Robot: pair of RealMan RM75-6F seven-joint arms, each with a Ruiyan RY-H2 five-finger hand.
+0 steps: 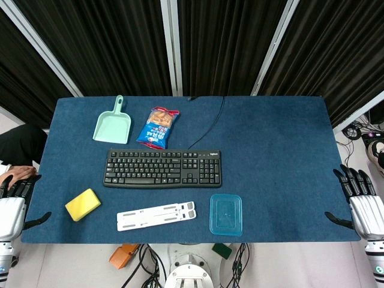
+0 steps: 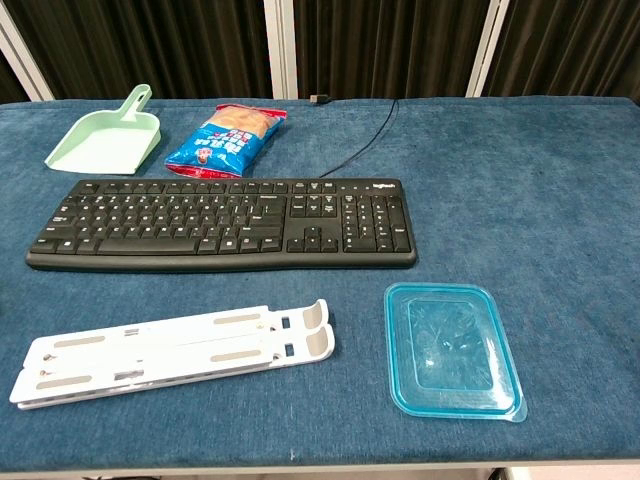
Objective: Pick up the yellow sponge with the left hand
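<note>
Blue-covered table (image 1: 282, 150) fills most of head view, dark curtains behind at 12.

Black keyboard (image 1: 162, 168) near centre, long side running 9 to 3; cable (image 1: 210, 125) leads off toward 12 edge.

White folding stand (image 1: 156, 215) at 6 of keyboard, lying flat, slightly tilted, near front edge. In chest view, stand at lower left.

Mint dustpan (image 1: 113, 122) at 11 of keyboard, handle pointing to 12.

Blue snack bag (image 1: 158, 127) just beside dustpan at its 3, right against keyboard.

Clear blue container lid (image 1: 226, 214) at 5 of keyboard, just at 3 of stand, not touching.

Left robot hand (image 1: 13, 204) off table's 9 edge, low, fingers spread wide, thumb out toward table, holding nothing. Well apart from sponge.

Right robot hand (image 1: 363, 201) off 3 edge, same pose: fingers apart, thumb out, holding nothing.

Yellow sponge (image 1: 83, 204) flat on table at 8 of keyboard, at 9 of stand, near front-left corner, untouched. Seen in head view only; chest view doesn't reach it or either robot hand.
</note>
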